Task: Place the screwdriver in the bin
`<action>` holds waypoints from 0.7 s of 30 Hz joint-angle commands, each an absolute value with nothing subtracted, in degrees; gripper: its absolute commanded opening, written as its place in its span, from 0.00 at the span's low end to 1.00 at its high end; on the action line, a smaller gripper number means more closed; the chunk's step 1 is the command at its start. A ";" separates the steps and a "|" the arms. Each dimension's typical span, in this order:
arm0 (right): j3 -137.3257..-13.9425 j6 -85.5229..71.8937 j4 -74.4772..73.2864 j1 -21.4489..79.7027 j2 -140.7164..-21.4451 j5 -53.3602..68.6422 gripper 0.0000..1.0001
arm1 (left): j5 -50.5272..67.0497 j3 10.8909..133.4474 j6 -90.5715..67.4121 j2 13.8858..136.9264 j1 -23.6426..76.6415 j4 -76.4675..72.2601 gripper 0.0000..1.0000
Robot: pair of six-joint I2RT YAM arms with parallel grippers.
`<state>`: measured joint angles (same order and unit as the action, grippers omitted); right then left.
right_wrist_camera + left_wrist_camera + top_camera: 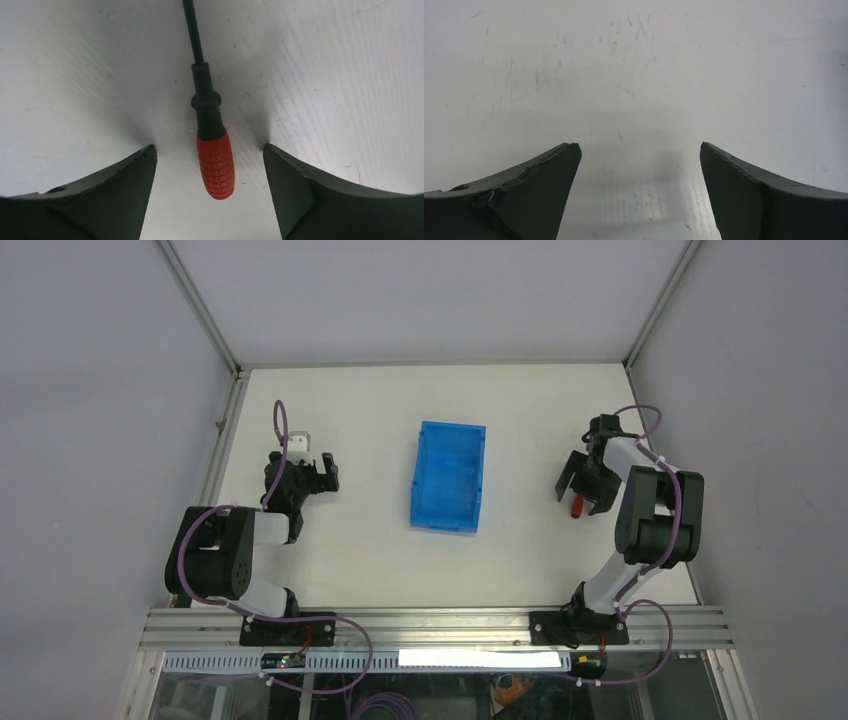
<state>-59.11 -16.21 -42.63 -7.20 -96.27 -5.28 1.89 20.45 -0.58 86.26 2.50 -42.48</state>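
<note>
Screwdriver [215,165] within spread right hand [209,147]

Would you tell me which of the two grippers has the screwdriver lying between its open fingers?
The right gripper: the screwdriver lies on the table between its open fingers, untouched. The left gripper has only tabletop between its fingers.

White counter [350,540], matte, rectangular; fine scratches and scuffs show in close wrist views. Plain pale grey walls on three sides: back wall [430,300], left wall [90,440], right wall [760,390]. Silver metal posts [202,305] rise from both far counter corners. Slotted aluminium rail [430,625] spans near edge; pale slotted duct [200,663] just below it. Light even and diffuse, shadows soft. Area under near edge dark, contents unclear.
</note>
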 commanded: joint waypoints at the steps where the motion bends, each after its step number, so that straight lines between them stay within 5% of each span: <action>1: -59.57 -15.88 -39.00 -8.09 -98.59 -4.09 0.78 | 3.20 21.80 -0.88 86.34 1.76 -46.32 0.99; 4: -59.00 -15.48 -38.47 -8.09 -99.39 -3.88 0.63 | 3.16 21.82 -0.88 86.40 1.75 -46.32 0.99; 9: -58.98 -14.81 -38.83 -8.09 -99.02 -3.36 0.04 | 3.12 21.80 -0.88 86.33 1.75 -46.32 0.99; 21: -70.64 -15.97 -54.38 -6.35 -85.14 -0.62 0.00 | 3.11 21.80 -0.88 86.34 1.75 -46.36 0.99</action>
